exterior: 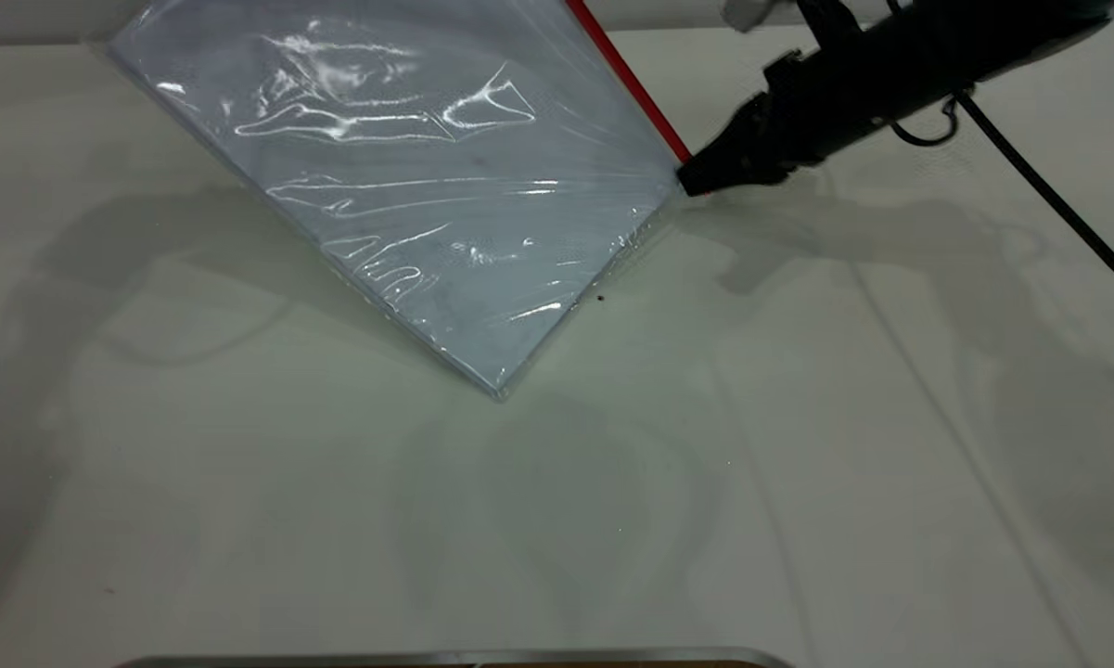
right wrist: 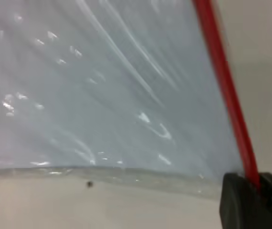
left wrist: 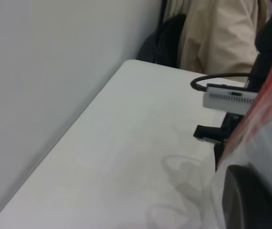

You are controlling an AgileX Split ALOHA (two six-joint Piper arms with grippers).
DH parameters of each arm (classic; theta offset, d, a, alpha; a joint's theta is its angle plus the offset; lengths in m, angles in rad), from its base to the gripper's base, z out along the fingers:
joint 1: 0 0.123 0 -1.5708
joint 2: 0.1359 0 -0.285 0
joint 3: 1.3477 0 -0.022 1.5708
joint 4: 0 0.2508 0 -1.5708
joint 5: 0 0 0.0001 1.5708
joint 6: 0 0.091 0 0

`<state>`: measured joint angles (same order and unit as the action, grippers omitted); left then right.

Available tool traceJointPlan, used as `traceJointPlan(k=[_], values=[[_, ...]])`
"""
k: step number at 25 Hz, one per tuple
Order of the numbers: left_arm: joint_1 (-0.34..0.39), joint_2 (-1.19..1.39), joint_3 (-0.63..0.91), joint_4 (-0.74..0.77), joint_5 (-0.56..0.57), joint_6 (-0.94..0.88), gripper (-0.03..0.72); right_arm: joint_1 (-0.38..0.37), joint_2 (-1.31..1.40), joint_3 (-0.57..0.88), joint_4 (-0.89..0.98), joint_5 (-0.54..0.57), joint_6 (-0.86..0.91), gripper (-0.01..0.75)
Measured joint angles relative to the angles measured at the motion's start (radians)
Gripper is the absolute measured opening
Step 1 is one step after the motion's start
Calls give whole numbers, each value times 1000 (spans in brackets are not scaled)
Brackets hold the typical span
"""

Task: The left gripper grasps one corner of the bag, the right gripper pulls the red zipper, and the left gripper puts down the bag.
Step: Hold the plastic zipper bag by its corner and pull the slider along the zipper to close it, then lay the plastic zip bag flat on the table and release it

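There are no words, numbers, labels or signs to read anywhere here, not on the bag (exterior: 445, 186), the table (exterior: 798, 464) or the right gripper (exterior: 696, 181).

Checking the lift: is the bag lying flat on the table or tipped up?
Tipped up. The bag slants, its lowest corner touching the table; the right pincer grips the red zipper.
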<state>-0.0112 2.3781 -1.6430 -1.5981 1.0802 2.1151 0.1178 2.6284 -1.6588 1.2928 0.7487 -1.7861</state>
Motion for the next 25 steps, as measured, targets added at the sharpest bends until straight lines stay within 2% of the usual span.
traceJointPlan(k=[6, 8, 11, 13, 15, 17, 20, 22, 25], values=[[0, -5, -1, 45, 9, -23, 50, -5, -2, 0, 1, 9, 14, 83], [2, -10, -1, 75, 9, -57, 50, -8, -10, 3, 1, -1, 15, 152], [5, -16, 17, 111, -12, -102, 50, -13, -64, 9, 27, 8, 24, 307], [5, -14, 51, 116, -53, -124, 50, -15, -119, 9, 49, 52, 40, 394], [3, 1, 77, 112, -91, -166, 50, -15, -180, 9, 66, 123, 60, 443], [-3, 30, 95, 108, -109, -244, 53, -15, -246, 9, 83, 226, 85, 451], [-15, 59, 103, 122, -119, -469, 76, -15, -344, 9, 90, 372, 166, 434], [-16, 61, 103, 132, -115, -620, 110, -14, -423, 10, 75, 408, 250, 406], [-17, 46, 103, 135, -98, -790, 202, -14, -550, 11, -5, 428, 389, 366]])
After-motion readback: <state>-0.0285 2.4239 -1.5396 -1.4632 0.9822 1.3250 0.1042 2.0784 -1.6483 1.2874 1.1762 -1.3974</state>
